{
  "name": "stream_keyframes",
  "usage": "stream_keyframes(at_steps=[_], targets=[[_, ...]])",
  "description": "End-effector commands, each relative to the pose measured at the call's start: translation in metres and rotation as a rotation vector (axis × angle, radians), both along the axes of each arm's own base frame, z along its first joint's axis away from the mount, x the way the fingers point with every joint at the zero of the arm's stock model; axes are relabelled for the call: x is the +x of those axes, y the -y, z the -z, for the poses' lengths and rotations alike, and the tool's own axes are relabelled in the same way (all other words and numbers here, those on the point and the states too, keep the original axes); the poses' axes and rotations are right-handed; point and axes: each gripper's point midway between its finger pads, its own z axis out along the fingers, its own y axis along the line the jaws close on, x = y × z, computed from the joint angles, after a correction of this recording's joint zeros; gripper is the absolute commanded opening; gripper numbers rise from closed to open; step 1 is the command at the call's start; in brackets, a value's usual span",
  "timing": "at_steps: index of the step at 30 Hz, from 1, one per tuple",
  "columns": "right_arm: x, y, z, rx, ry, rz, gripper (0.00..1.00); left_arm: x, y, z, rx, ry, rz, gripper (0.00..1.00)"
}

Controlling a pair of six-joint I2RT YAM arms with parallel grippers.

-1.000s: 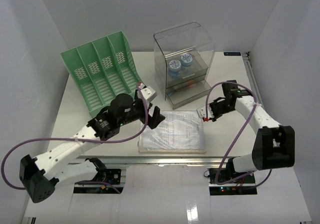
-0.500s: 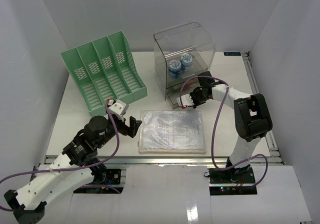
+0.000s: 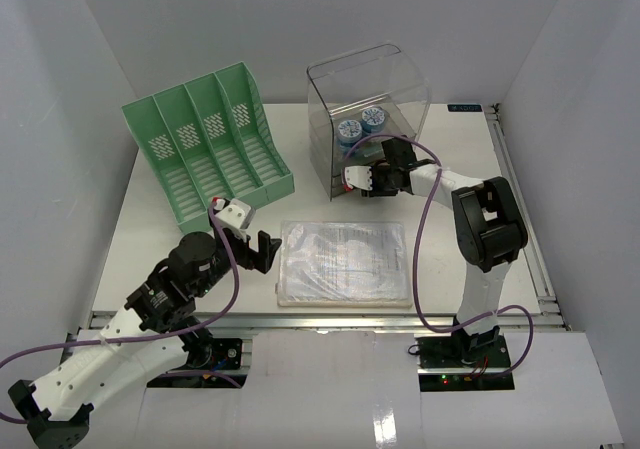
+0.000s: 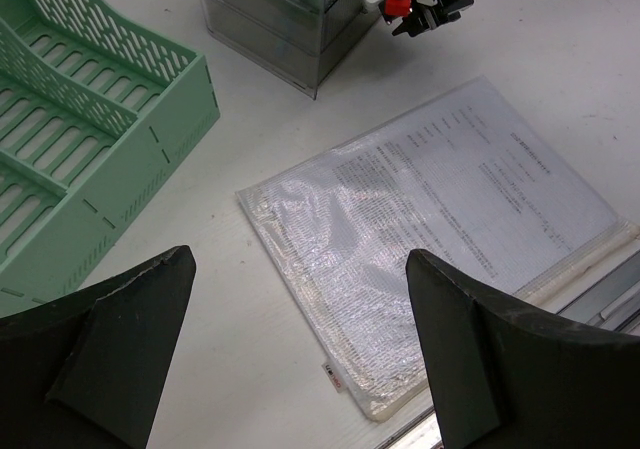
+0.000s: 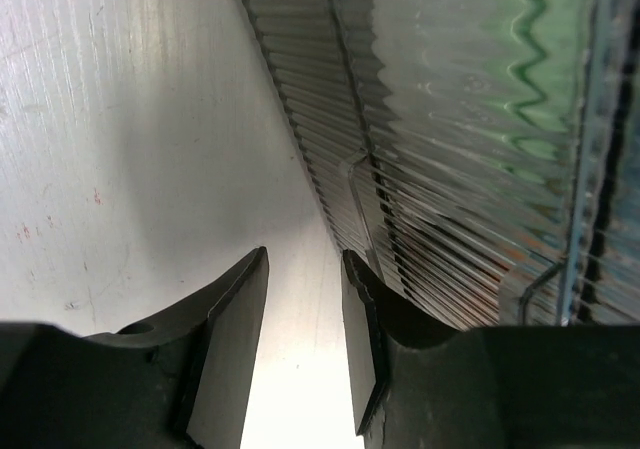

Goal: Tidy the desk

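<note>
Above the arms, top view: I saw the bench [image 3: 150, 219] filling the cell floor. It carried a green file rack [image 3: 205, 144] at far left, a clear drawer box [image 3: 370, 99] at far centre and a sleeved stack of papers [image 3: 345, 261] lying flat near the front rail.
Top view, left hand: the left hand [image 3: 262, 252] hung just beside the stack's left edge, spread wide and empty.
Top view, right hand: the right hand [image 3: 358, 179] was low at the foot of the box, against its front.
Left wrist view: both fingers of the left hand [image 4: 300, 259] stood far apart over the sleeved stack of papers [image 4: 430, 229], with the green file rack [image 4: 90, 129] to the left.
Right wrist view: the right hand [image 5: 300, 269] had its fingers parted a little, with only bare bench between them. The ribbed wall of the clear drawer box [image 5: 450, 119] was just beside them.
Step in hand: I judged it to be work on the box's lower drawer, with the papers not yet filed.
Next move: I reckoned the flat sleeve needed an edge lifted or slid over the rail before a pinch. After that it would go upright into a rack slot.
</note>
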Motion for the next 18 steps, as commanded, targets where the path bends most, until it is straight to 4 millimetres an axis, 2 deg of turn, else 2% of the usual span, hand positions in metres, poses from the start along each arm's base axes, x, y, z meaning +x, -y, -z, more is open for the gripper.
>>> stream_keyframes(at_steps=[1,4,6,7,9,10,14,18], targets=[[0.010,-0.011,-0.030,0.082,0.072,0.026,0.43,-0.001,0.002,0.004,-0.004,-0.012,0.007,0.98],[-0.014,-0.010,-0.037,0.117,0.011,0.016,0.46,-0.003,0.008,0.007,-0.004,-0.022,0.040,0.98],[-0.037,-0.007,-0.039,0.161,-0.074,0.027,0.49,-0.005,0.013,0.011,-0.002,-0.035,0.069,0.98],[-0.042,-0.005,-0.048,0.189,-0.092,0.049,0.51,-0.006,0.015,0.011,-0.001,-0.039,0.081,0.98],[-0.068,-0.009,-0.060,0.249,-0.202,0.029,0.59,-0.006,0.018,0.013,0.003,-0.048,0.094,0.98],[-0.086,-0.011,-0.063,0.281,-0.286,0.019,0.62,-0.007,0.020,0.014,0.003,-0.051,0.104,0.98],[-0.136,-0.020,-0.069,0.362,-0.480,-0.046,0.74,-0.008,0.023,0.014,-0.006,-0.060,0.113,0.98],[-0.163,-0.025,-0.072,0.413,-0.554,-0.100,0.90,-0.008,0.025,0.010,-0.044,-0.079,0.106,0.98]])
